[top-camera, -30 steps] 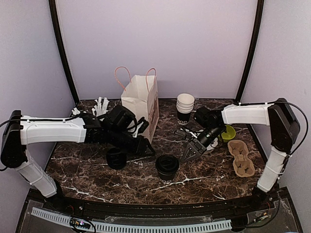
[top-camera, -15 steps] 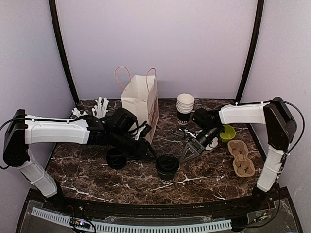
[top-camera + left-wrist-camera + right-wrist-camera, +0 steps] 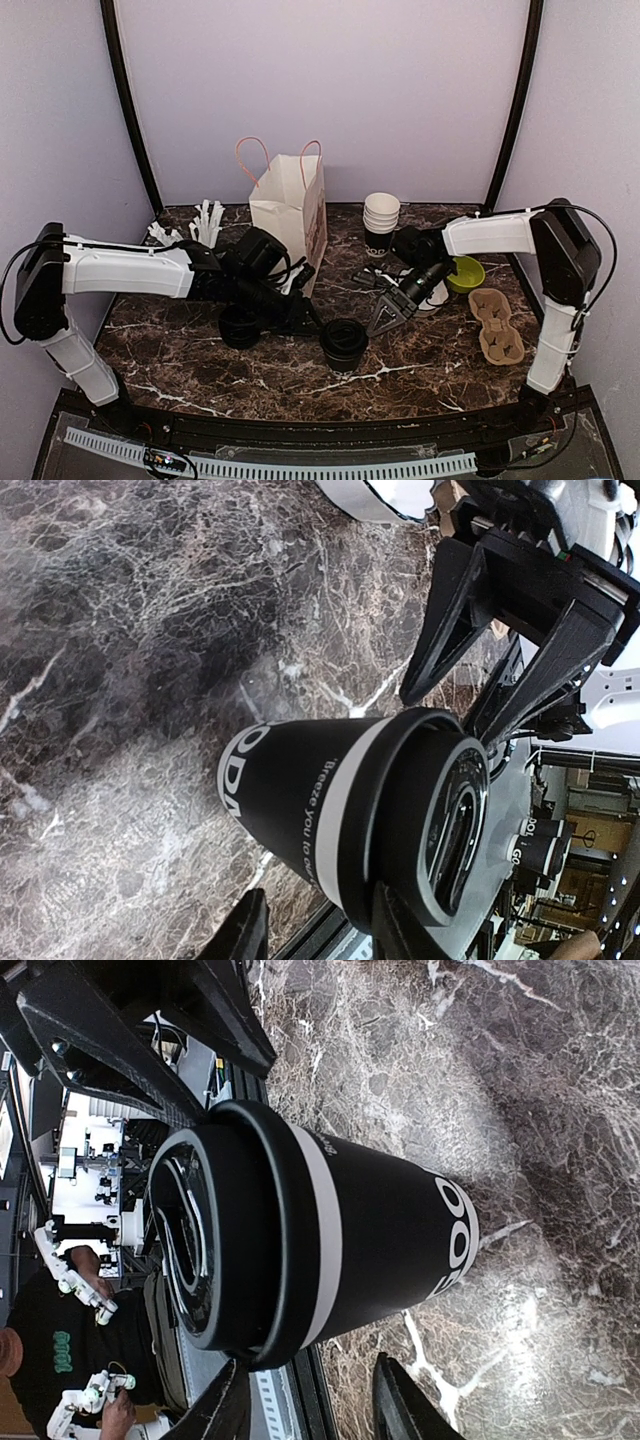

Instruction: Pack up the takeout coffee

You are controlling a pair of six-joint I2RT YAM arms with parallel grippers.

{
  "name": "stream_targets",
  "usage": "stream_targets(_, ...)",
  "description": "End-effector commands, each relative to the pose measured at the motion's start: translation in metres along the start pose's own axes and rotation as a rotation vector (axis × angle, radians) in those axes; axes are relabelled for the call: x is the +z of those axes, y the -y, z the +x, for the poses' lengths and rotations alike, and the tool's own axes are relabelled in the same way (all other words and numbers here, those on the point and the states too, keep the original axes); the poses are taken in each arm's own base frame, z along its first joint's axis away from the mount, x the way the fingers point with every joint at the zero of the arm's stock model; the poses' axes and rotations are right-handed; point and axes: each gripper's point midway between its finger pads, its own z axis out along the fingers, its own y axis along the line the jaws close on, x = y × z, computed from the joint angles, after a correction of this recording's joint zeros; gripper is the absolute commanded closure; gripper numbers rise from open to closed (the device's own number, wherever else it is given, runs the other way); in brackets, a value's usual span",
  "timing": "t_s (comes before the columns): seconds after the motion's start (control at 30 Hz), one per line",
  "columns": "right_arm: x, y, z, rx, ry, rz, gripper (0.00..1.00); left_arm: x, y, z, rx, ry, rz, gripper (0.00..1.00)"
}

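One takeout coffee [image 3: 343, 344], a black lidded cup with white lettering, stands upright at the table's middle front. It fills the left wrist view [image 3: 340, 810] and the right wrist view [image 3: 300, 1250]. My left gripper [image 3: 305, 322] is just left of it, low over the table and open [image 3: 320, 895], the cup in front of its fingertips and not between them. From the other side my right gripper [image 3: 385, 318] faces the cup, also open [image 3: 312, 1362] and holding nothing. A second black cup [image 3: 240, 325] stands under my left forearm.
A white paper bag [image 3: 290, 215] with pink handles stands open behind the left arm. A stack of lidless cups [image 3: 381, 222] is at the back, a green bowl [image 3: 467, 272] and a cardboard cup carrier [image 3: 497, 325] at the right, white sticks [image 3: 207, 220] back left.
My left gripper has moved down and nearer to the middle cup, and its fingers have narrowed somewhat. My right gripper has hardly moved.
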Motion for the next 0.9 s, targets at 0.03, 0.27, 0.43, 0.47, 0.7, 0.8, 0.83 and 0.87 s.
stream_targets(0.03, 0.005, -0.001, -0.004, -0.004, -0.011, -0.012, 0.58, 0.009, -0.015, 0.011, -0.012, -0.051, -0.041, 0.63)
stream_targets(0.27, 0.016, 0.035, 0.004, 0.068, -0.06, 0.117, 0.6, 0.019, -0.057, 0.031, -0.047, -0.114, -0.188, 0.64)
stream_targets(0.43, 0.021, 0.058, 0.015, 0.119, -0.094, 0.185, 0.61, 0.022, -0.117, 0.064, -0.087, -0.212, -0.406, 0.67)
stream_targets(0.47, 0.021, 0.061, 0.016, 0.125, -0.099, 0.195, 0.61, 0.023, -0.127, 0.072, -0.101, -0.233, -0.426, 0.67)
stream_targets(0.7, 0.022, 0.068, 0.019, 0.126, -0.12, 0.22, 0.63, 0.029, -0.127, 0.07, -0.082, -0.23, -0.41, 0.68)
stream_targets(0.8, 0.017, 0.054, 0.013, 0.077, -0.106, 0.188, 0.65, 0.023, -0.109, 0.049, -0.021, -0.167, -0.38, 0.68)
stream_targets(0.83, 0.014, 0.047, 0.01, 0.059, -0.096, 0.171, 0.65, 0.019, -0.097, 0.038, 0.019, -0.133, -0.351, 0.68)
stream_targets(0.87, 0.012, 0.04, 0.007, 0.042, -0.085, 0.153, 0.66, 0.017, -0.088, 0.032, 0.042, -0.114, -0.328, 0.68)
